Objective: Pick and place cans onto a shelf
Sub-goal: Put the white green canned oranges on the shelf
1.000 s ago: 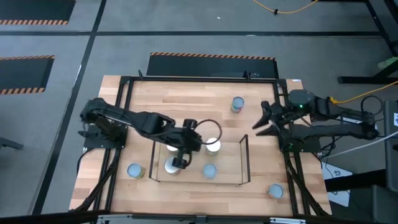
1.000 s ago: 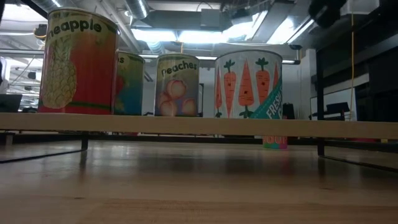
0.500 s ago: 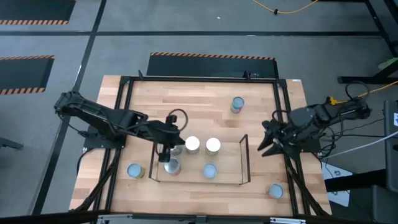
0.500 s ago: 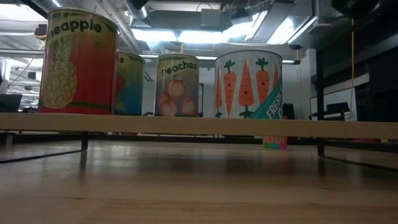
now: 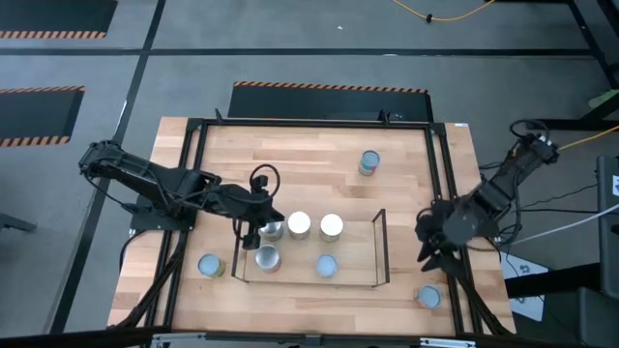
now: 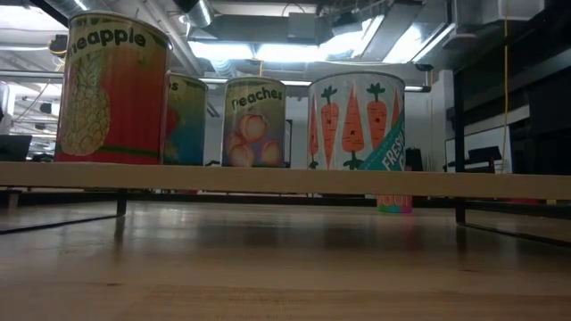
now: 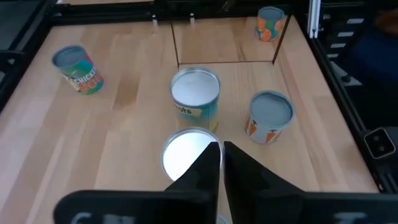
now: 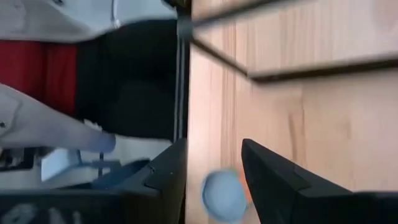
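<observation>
The left tool is hovering over the left end of the shelf, its fingers pressed together and gripping nothing. Right beneath its tip, a silver-topped can is standing on the shelf board. Four more cans are sitting on the shelf beside it: a white-topped pair along the far edge, and two along the near edge.

The right tool is hanging above the bench's right edge, its fingers parted around empty air. A can in the near right corner is standing just beyond it, untouched.

Another can is standing alone toward the far edge, and one more is waiting near the left edge, outside the shelf.
</observation>
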Robot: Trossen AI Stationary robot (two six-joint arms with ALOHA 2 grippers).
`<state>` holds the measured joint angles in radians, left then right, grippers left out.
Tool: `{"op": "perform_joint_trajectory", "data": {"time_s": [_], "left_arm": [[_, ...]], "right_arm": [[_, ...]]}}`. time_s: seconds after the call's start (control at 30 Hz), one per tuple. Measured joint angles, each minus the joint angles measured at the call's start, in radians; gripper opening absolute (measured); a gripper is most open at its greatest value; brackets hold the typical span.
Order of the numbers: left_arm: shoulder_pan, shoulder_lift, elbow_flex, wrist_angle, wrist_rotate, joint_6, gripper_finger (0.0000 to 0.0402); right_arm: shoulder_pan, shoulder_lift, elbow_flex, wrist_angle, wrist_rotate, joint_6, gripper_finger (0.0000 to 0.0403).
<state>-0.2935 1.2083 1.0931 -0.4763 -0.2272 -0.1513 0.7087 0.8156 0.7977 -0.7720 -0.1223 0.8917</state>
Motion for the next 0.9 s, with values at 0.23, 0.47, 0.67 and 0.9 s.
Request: {"op": "perform_joint_trajectory", "data": {"time_s": [0.23, 0.47, 0.67, 0.9], "left_arm": [[0.000, 0.000, 0.000, 0.006, 0.000, -0.001, 0.0021], [0.000, 0.000, 0.000, 0.011, 0.000, -0.006, 0.0009], [0.000, 0.000, 0.000, 0.027, 0.000, -0.006, 0.0001], [0.000, 0.000, 0.000, 0.027, 0.000, -0.006, 0.0015]], "right_arm": [[0.126, 0.118, 0.000, -0.016, 0.001, 0.078, 0.0158], [0.187, 0.255, 0.000, -0.014, 0.001, 0.099, 0.0158], [0.189, 0.344, 0.000, -0.014, -0.001, 0.098, 0.0158], [0.189, 0.419, 0.000, -0.016, -0.037, 0.097, 0.0158]]}}
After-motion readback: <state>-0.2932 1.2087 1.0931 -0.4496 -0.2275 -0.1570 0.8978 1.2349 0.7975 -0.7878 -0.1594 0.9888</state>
